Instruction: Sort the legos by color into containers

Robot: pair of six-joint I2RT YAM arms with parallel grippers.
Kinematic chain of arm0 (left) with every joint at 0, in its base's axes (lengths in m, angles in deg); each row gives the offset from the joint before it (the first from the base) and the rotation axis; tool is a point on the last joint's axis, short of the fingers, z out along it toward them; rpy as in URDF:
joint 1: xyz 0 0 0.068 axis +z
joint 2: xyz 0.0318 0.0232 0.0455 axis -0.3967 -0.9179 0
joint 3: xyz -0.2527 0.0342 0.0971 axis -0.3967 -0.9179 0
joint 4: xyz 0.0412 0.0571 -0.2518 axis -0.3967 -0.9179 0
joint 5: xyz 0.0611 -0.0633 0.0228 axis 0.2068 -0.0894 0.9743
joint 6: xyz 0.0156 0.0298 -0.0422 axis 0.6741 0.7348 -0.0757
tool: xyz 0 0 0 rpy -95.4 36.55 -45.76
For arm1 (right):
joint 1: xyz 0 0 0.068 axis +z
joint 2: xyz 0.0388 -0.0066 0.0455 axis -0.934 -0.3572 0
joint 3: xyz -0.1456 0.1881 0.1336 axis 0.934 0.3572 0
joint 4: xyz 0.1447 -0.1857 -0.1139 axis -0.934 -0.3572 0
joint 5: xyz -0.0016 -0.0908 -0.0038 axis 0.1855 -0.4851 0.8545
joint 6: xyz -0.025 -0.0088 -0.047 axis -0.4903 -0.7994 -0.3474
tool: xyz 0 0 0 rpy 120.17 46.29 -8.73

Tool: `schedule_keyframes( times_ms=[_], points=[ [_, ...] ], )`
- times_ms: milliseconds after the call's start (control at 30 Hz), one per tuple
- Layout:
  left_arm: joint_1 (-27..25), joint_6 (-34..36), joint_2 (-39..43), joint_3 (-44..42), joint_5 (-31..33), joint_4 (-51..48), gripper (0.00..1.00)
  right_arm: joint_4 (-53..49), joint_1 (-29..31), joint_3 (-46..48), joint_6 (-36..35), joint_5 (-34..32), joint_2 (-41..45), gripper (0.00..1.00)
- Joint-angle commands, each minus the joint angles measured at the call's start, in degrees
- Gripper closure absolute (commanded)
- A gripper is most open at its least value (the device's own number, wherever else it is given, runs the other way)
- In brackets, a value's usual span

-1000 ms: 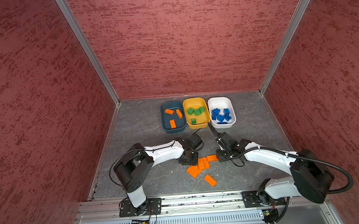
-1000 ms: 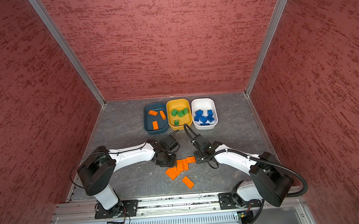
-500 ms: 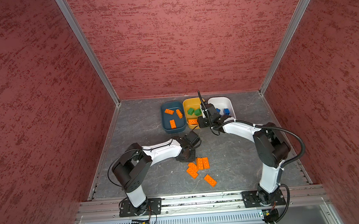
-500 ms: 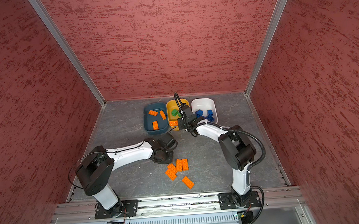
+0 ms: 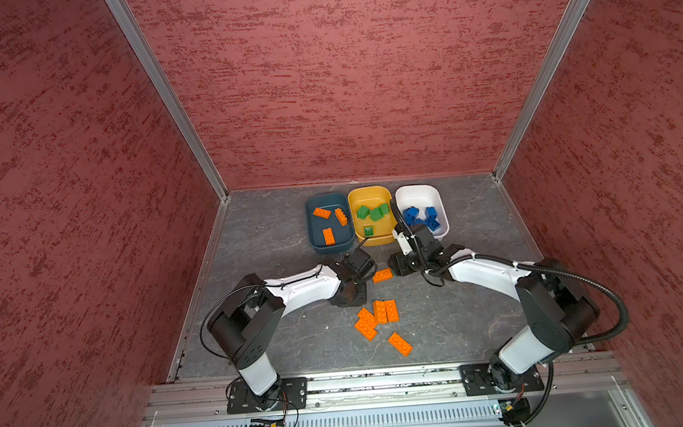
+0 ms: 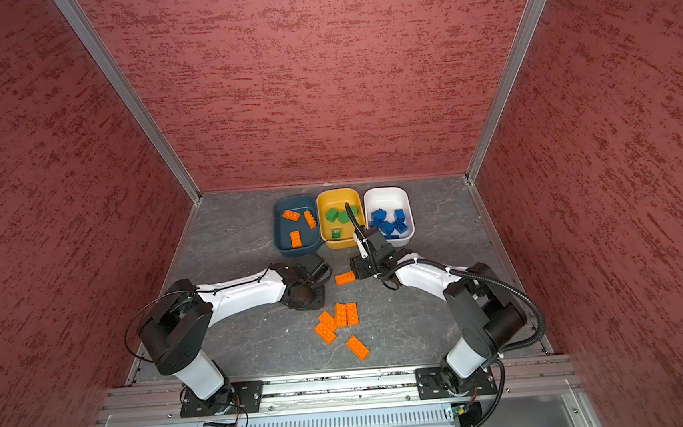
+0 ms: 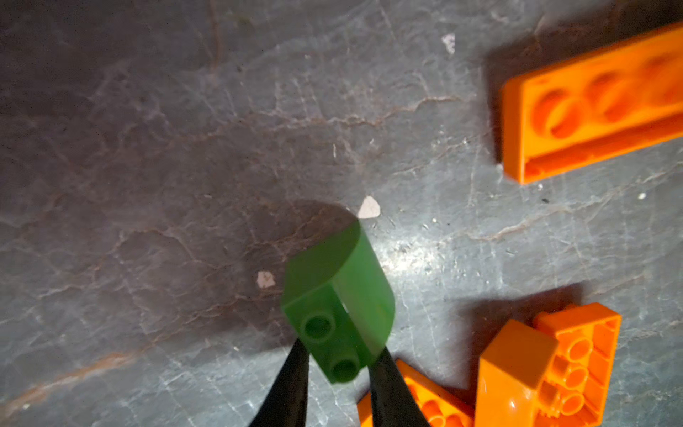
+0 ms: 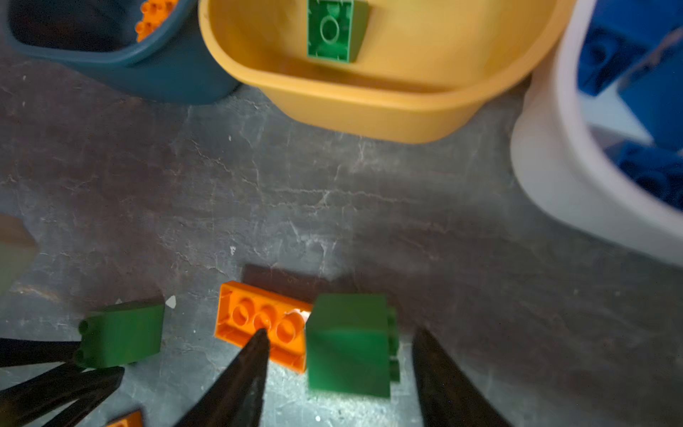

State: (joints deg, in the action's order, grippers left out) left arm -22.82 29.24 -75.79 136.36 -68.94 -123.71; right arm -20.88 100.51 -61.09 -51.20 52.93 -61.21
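- In both top views the teal tub (image 5: 332, 246) holds orange plates, the yellow tub (image 5: 375, 241) holds green blocks and the white tub (image 5: 418, 198) holds blue ones.
- The loose orange plates (image 5: 379, 318) lie grouped mid-desk (image 5: 275, 236). A lone orange plate (image 5: 382, 275) sits between the two arms' tips.
- No green shows on the desk in these views, because the arms hide it. Only these views show all three tubs whole.
- In the left wrist view the left pincer (image 7: 338, 355) is narrow, clamped on a curved green block (image 7: 332, 295) at its studded end. The block seems clear of the desk.
- Only the tips bite, so the block could swivel or drop on the way to the yellow tub. No other view shows this grip so plainly.
- In the right wrist view the right pincer (image 8: 340, 332) stands wide astride a square green block (image 8: 347, 351) that is in the air above the desk, apparently without touching it.
- One finger overlaps the lone orange plate, which shows just beside that block but lies lower. Closing lower down could nip or drag the plate, and orange might then ride into the yellow tub.
- Only this view shows both pincers and both green blocks together, near each other. If both blocks head for the yellow tub, the arms could knock.
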Motion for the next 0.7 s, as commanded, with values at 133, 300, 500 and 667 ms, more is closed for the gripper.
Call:
schedule_keyframes(
  times_ms=[133,300,500,667],
  points=[
    [0.22,0.04,0.27,0.42,-0.24,0.65,0.71,-5.79,-0.05,1.09,0.19,-0.28,2.12,0.25],
    [0.16,0.34,-0.27,0.67,-0.24,0.49,0.71,-5.39,0.02,-0.10,0.47,-2.24,-1.23,0.21],
    [0.15,0.25,0.04,0.51,0.54,0.50,0.74,-5.05,0.01,-5.63,3.88,-9.31,-8.03,0.20],
    [0.37,0.87,0.59,1.85,2.24,0.19,0.76,-3.11,0.02,-6.29,5.71,-13.59,-10.51,0.36]
  ],
)
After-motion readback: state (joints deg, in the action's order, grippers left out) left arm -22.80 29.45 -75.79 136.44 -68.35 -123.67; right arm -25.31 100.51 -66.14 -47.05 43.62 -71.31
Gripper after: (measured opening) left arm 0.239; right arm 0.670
